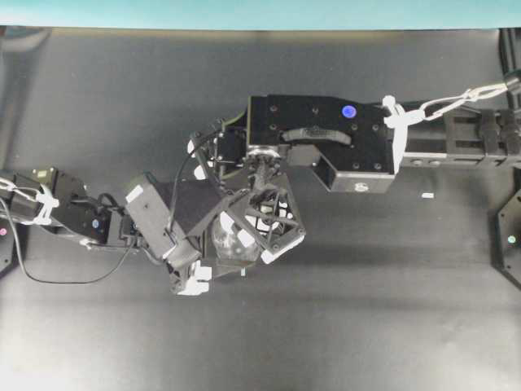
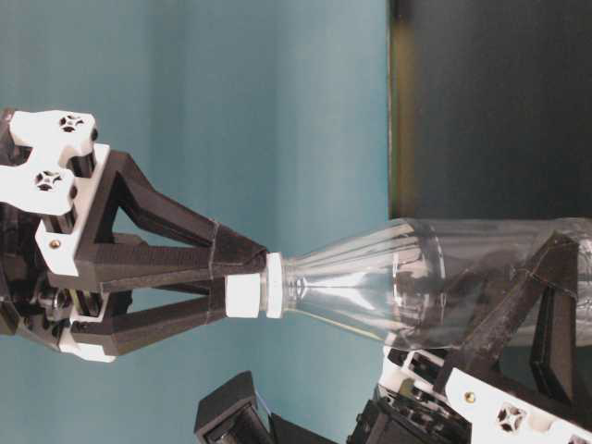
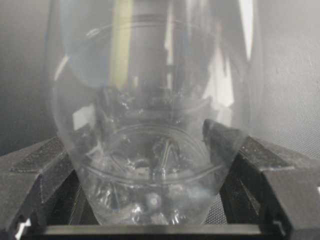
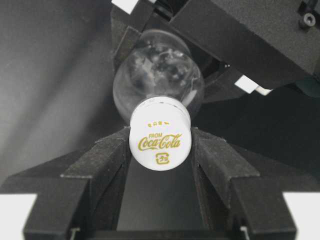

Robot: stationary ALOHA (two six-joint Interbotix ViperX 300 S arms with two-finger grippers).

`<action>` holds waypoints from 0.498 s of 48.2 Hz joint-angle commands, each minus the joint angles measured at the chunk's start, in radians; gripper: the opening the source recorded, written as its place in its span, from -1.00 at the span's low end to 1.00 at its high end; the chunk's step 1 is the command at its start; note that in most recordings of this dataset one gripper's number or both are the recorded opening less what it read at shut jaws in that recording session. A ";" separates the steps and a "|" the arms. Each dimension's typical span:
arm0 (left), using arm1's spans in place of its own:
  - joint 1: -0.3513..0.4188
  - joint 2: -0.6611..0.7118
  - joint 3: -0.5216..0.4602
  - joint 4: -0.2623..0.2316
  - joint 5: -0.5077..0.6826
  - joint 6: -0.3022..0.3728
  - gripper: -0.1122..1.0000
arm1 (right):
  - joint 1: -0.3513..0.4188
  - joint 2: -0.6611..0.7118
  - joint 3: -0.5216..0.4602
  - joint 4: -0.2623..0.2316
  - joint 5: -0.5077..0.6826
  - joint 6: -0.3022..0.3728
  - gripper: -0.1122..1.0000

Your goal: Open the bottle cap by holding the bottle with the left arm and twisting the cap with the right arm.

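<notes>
The clear bottle [image 2: 416, 277] stands upright off the table's middle, seen sideways in the table-level view. My left gripper [image 3: 150, 167] is shut on the bottle's lower body, with a black finger [image 3: 232, 150] pressed against each side. The white bottle cap [image 4: 160, 145], printed with gold lettering, sits on the neck. My right gripper [image 4: 160, 146] reaches down from above and is shut on the cap, one pad on each side of it [image 2: 242, 294]. From overhead the right gripper [image 1: 264, 216] hides the cap, and only part of the bottle [image 1: 230, 242] glints beside it.
The black table [image 1: 366, 309] runs to a teal wall [image 1: 244, 12] at the back. A small white tape mark [image 1: 426, 195] lies at the right. An arm base [image 1: 510, 236] stands at the right edge, and the left arm's cable [image 1: 49, 277] loops over the table.
</notes>
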 commanded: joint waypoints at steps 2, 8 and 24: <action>-0.008 -0.002 -0.009 0.003 -0.003 -0.002 0.66 | 0.006 -0.002 -0.003 -0.002 -0.006 -0.011 -0.14; -0.008 -0.002 -0.009 0.003 -0.003 -0.002 0.66 | 0.005 -0.002 -0.003 -0.002 -0.008 -0.008 -0.14; -0.008 -0.002 -0.009 0.003 -0.003 -0.002 0.66 | -0.002 -0.009 0.011 -0.002 -0.014 0.023 -0.14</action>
